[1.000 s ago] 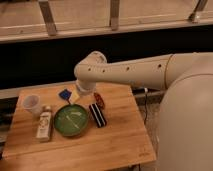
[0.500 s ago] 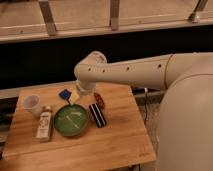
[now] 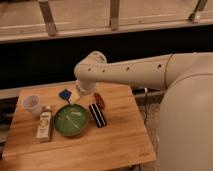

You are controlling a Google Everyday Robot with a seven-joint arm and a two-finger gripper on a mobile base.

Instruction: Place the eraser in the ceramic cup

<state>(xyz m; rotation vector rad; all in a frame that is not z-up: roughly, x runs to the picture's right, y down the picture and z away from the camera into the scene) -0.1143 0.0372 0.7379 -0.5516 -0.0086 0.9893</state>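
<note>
One wooden table, tool above it

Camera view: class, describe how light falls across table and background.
Camera view: warm, even light on the table; a dark band behind it; a pale glint in the dish; eraser and cup clearly lit; the end effector hangs by the blue pad at the table's back.

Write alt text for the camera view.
A white robot arm reaches from the right over a wooden table, its gripper hanging at the far side near a blue pad. The striped black eraser lies beside a green dish; the white ceramic cup stands at the table's left, a bottle just in front of it.
</note>
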